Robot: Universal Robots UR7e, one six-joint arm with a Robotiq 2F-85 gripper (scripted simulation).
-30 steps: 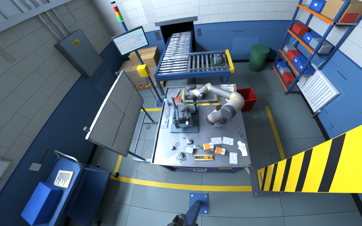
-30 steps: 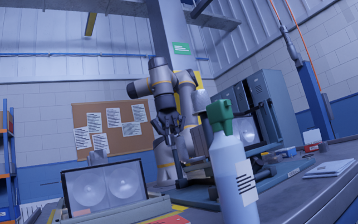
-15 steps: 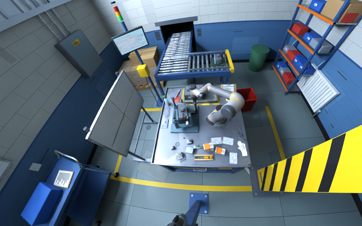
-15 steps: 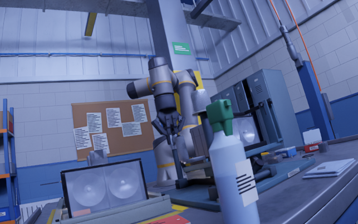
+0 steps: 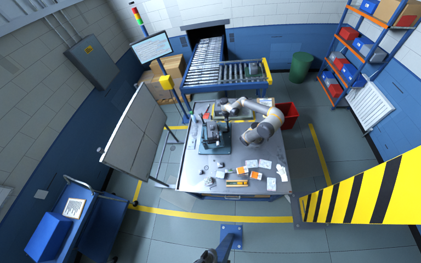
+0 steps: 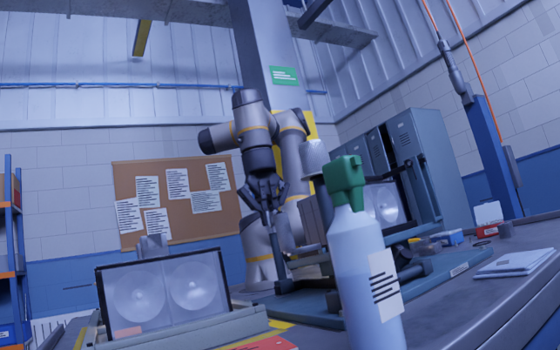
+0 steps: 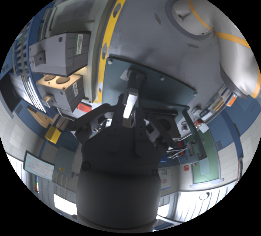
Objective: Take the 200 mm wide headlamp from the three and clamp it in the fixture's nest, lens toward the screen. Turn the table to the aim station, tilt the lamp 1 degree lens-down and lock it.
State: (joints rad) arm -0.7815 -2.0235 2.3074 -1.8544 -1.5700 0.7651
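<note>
The headlamp [image 6: 384, 204] clamped in the fixture's nest is partly hidden behind a spray bottle, its lens facing the grey aiming screen [image 5: 134, 132]. The fixture [image 5: 213, 134] sits on a teal base plate on the bench. My gripper [image 6: 267, 208] points straight down at the fixture's back corner and is closed on the top of an upright lever handle [image 7: 130, 103], whose dark shaft [image 6: 276, 254] runs down to the plate. Two other headlamps [image 7: 60, 52] rest in a tray [image 5: 235, 112] at the bench's far end; the wide one [image 6: 164, 289] faces the second side camera.
A red bin [image 5: 288, 114] stands beside the bench, behind the arm's base. The spray bottle [image 6: 360, 261] stands at the bench's edge near the screen. Small boxes, cards and a glove [image 5: 281, 172] lie scattered on the near half of the bench. A roller conveyor [image 5: 222, 70] runs behind.
</note>
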